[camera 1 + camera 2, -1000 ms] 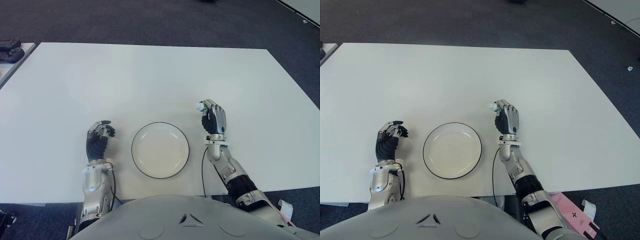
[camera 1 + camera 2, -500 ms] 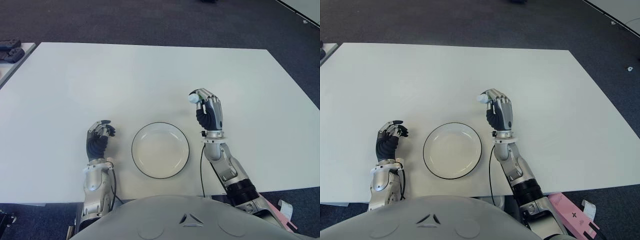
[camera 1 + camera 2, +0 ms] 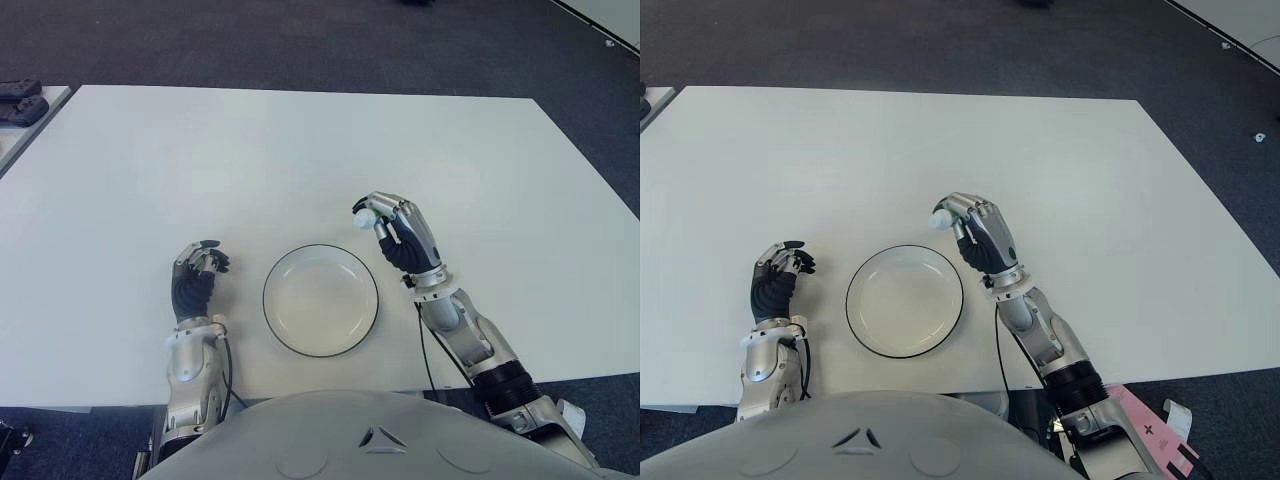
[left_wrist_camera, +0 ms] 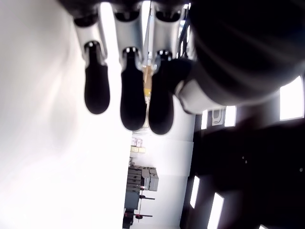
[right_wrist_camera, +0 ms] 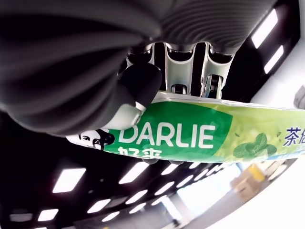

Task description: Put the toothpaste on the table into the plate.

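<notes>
- Right hand (image 3: 398, 238): raised above the counter (image 3: 300, 160), just beside the far right edge of the plate (image 3: 321, 300). The fingers are clamped around the toothpaste (image 5: 200, 136).
- Toothpaste: held in the right hand, off the counter. The right wrist view shows a green tube with "DARLIE" lettering, pinned between the thumb and the curled fingers. In the eye views only its white cap end (image 3: 364, 213) shows, protruding from the fist on the side toward the plate.
- Plate: white with a dark rim, on the counter directly in front of the robot, between the two hands. Nothing lies in it.
- Left hand (image 3: 197, 272): idle, showing to the left of the plate. Its fingers are curled in and hold nothing, as the left wrist view confirms.
- Completed, as judged from the present layout: the toothpaste is grasped and lifted clear of the counter.
- Remaining, as judged: carry the tube the short way over the plate interior, lower it, release the fingers, and withdraw the hand. The hand is not yet over the plate.
- Progress estimate: roughly halfway; the transfer step is in hand.
- Caution: the tube is long relative to the grip, so release it low and centred to keep either end from resting over the rim.
</notes>
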`<action>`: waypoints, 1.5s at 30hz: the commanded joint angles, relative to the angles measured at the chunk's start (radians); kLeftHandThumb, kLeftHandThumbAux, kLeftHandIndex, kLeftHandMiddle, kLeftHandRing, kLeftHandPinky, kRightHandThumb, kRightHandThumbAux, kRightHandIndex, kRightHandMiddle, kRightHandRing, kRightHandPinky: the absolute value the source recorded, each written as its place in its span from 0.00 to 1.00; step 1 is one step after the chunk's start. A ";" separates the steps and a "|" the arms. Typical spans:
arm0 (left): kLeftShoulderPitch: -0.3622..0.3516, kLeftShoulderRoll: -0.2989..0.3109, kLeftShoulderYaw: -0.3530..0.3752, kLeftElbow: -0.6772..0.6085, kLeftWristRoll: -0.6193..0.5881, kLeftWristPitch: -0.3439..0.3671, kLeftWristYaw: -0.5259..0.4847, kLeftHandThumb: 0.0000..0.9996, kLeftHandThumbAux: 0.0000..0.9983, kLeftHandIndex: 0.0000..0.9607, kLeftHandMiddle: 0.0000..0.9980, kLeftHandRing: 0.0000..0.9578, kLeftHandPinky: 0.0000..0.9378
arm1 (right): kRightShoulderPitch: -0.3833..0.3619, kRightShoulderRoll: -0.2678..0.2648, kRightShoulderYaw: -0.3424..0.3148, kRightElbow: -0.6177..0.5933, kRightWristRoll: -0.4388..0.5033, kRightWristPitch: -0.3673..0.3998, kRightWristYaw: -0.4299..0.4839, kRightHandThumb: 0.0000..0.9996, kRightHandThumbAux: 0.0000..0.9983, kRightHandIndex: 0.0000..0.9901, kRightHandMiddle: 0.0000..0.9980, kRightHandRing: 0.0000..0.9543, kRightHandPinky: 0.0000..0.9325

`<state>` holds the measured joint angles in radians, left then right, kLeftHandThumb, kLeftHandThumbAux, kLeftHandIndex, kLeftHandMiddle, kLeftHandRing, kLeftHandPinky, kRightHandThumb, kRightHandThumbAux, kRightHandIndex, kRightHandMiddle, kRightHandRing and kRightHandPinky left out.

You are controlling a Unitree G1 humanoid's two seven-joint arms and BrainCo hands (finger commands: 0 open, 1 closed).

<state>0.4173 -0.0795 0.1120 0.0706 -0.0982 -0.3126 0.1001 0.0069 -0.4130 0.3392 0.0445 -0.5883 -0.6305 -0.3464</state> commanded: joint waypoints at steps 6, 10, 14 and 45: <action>0.014 -0.026 0.005 0.059 0.000 0.043 0.017 0.71 0.72 0.45 0.59 0.61 0.61 | -0.035 -0.005 0.006 0.026 0.045 -0.115 0.121 1.00 0.67 0.40 0.42 0.51 0.57; 0.013 -0.025 0.003 0.057 0.003 0.048 0.020 0.71 0.72 0.45 0.59 0.61 0.61 | -0.035 -0.017 0.014 0.017 0.089 -0.120 0.210 1.00 0.67 0.42 0.41 0.50 0.58; 0.012 -0.024 0.002 0.058 0.006 0.040 0.019 0.71 0.72 0.45 0.59 0.60 0.61 | -0.030 -0.047 0.024 -0.010 0.151 -0.104 0.336 1.00 0.67 0.43 0.40 0.49 0.58; 0.010 -0.020 0.007 0.077 -0.030 0.010 -0.011 0.70 0.72 0.45 0.59 0.60 0.59 | 0.016 -0.123 0.007 -0.205 0.225 0.186 0.763 0.84 0.68 0.43 0.48 0.49 0.50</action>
<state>0.4072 -0.0776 0.1122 0.1086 -0.1182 -0.3642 0.0799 0.0168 -0.5382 0.3447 -0.1624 -0.3656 -0.4602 0.3994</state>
